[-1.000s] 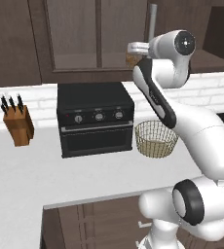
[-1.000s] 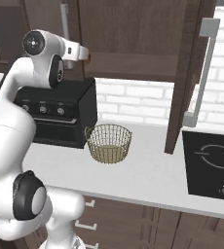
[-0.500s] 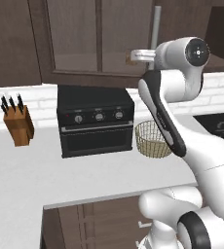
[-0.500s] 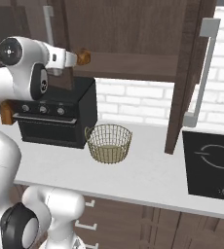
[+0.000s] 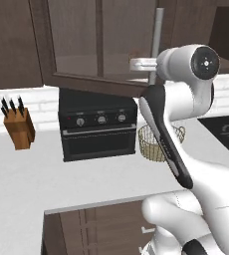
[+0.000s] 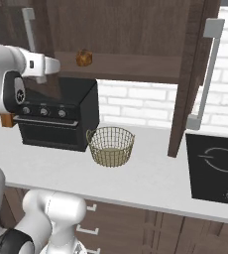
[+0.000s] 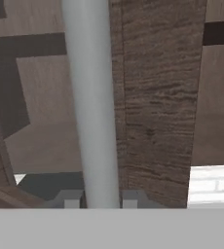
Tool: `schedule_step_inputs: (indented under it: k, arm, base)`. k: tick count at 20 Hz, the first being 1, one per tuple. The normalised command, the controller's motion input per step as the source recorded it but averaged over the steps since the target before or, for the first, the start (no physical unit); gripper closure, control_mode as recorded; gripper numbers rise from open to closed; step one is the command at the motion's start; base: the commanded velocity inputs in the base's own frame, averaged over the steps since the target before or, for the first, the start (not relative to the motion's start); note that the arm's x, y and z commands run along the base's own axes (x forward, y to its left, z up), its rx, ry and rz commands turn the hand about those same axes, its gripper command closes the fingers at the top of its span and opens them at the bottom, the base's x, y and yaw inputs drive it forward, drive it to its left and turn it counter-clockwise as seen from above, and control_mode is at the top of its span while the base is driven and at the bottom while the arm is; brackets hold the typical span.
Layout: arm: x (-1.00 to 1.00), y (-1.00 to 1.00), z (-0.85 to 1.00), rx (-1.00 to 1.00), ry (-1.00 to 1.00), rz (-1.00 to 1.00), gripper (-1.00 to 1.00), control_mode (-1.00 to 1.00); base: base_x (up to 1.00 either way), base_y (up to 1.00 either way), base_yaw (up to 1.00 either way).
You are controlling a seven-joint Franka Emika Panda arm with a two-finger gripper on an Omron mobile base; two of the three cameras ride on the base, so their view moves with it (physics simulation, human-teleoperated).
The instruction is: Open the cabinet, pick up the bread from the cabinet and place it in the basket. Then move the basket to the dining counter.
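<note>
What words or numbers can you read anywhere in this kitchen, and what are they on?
There are none to read.
The black oven has three round knobs with no numbers that can be made out.
The black cooktop has a pale ring-shaped mark, a sign and not a word.
The knife block, the basket and the cabinet carry no labels.

Colours you're looking at
You've got a dark brown wood-grain cabinet [image 6: 136, 30] with a silver handle [image 7: 92, 102], golden-brown bread [image 6: 84, 57], a tan open-weave basket [image 6: 111, 146], and a black oven [image 5: 97, 124].
</note>
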Motion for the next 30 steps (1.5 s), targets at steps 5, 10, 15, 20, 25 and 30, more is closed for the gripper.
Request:
schedule_step_inputs:
  k: [5,10,15,20,25,30]
  arm:
    - [-0.95,0.14,0.39,-0.03,0.00,0.00,1.00,-1.00]
    - [-0.25,0.34,0.00,-0.04,-0.01,0.00,-1.00,-1.00]
    - [-0.42,-0.27,0.00,0.00,0.00,0.01,-1.00,-1.00]
    - [-0.75,-0.48,0.04,0.05,0.01,0.04,-1.00,-1.00]
    - [-0.64,-0.32,0.38,0.18,0.09,0.07,-1.00,-1.00]
    - [-0.21,-0.36,0.66,0.20,0.17,0.03,-1.00,-1.00]
  base:
    - [0.00,0.00,0.00]
    - [0.00,0.00,0.00]
    - [0.00,0.00,0.00]
    - [0.00,0.00,0.00]
    - [0.00,0.00,0.00]
    - [0.00,0.00,0.00]
